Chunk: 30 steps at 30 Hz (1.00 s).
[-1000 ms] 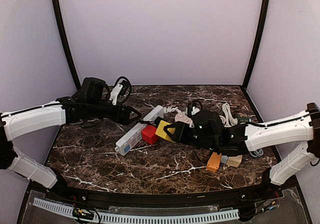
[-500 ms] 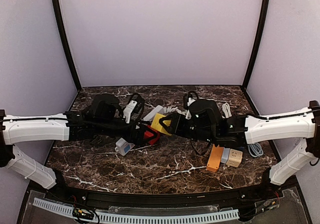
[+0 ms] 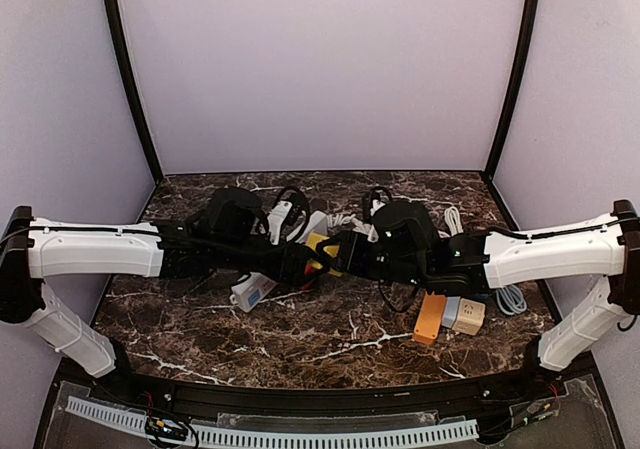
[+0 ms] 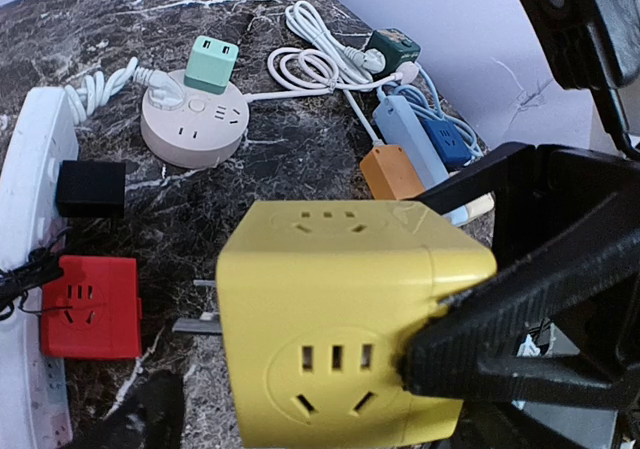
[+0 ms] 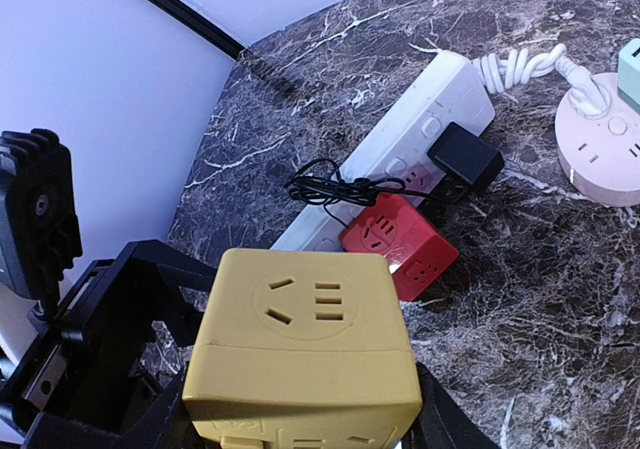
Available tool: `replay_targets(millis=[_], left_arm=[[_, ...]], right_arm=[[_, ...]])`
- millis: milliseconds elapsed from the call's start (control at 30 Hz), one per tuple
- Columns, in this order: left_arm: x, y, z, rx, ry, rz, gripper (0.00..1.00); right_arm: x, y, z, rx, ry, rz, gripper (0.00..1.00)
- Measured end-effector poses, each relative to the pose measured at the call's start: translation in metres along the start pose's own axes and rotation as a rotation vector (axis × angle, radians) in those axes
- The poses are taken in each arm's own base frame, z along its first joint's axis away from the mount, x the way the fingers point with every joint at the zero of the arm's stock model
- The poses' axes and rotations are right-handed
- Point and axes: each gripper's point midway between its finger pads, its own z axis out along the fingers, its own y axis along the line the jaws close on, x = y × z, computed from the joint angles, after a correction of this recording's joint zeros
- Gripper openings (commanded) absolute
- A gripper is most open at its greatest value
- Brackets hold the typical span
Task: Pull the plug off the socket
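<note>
Above the dark marble tabletop (image 3: pixel 200 309), the right gripper (image 5: pixel 305 417) is clamped on the yellow plastic cube plug (image 4: pixel 340 299), its prongs bare and clear of the long white power strip (image 5: pixel 400 139). The left gripper (image 3: pixel 300 262) hovers beside it, jaws spread. Probably light, rigid and smooth, the cube wants a grip across opposite flat faces.

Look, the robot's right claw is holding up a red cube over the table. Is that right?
Not quite. The right gripper holds up a yellow cube, not a red one; the right wrist view shows it. The red cube lies lower, beside the white power strip.
</note>
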Motion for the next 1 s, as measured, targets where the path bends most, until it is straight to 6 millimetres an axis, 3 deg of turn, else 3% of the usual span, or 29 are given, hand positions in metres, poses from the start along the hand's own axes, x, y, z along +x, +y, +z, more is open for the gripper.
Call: replay_targets(millis=[133, 233, 367, 467, 600, 667, 767, 1000], left_arm=[[0.001, -0.002, 0.004, 0.011, 0.006, -0.012, 0.68], [0.002, -0.005, 0.005, 0.023, 0.006, -0.018, 0.52], [0.001, -0.009, 0.006, 0.035, 0.002, -0.012, 0.38], [0.001, -0.008, 0.006, 0.029, -0.001, -0.015, 0.26], [0.000, -0.006, 0.006, 0.018, -0.005, -0.017, 0.15], [0.001, -0.006, 0.006, 0.015, -0.006, -0.017, 0.11], [0.000, -0.003, 0.006, -0.006, -0.012, -0.017, 0.06], [-0.010, 0.015, -0.011, -0.059, -0.031, -0.034, 0.03]], right_arm=[[0.001, 0.001, 0.000, -0.005, 0.007, 0.000, 0.00], [0.002, 0.001, 0.000, -0.006, 0.010, 0.000, 0.00], [0.002, 0.001, 0.000, -0.005, 0.011, 0.005, 0.00], [0.002, 0.001, 0.000, -0.005, 0.011, 0.007, 0.20], [0.002, 0.000, 0.000, -0.004, 0.010, 0.009, 0.70], [0.003, -0.001, -0.002, -0.004, 0.008, 0.006, 0.85], [-0.001, -0.002, -0.009, -0.009, -0.004, -0.002, 0.98], [-0.021, -0.004, -0.041, -0.024, -0.073, -0.001, 0.99]])
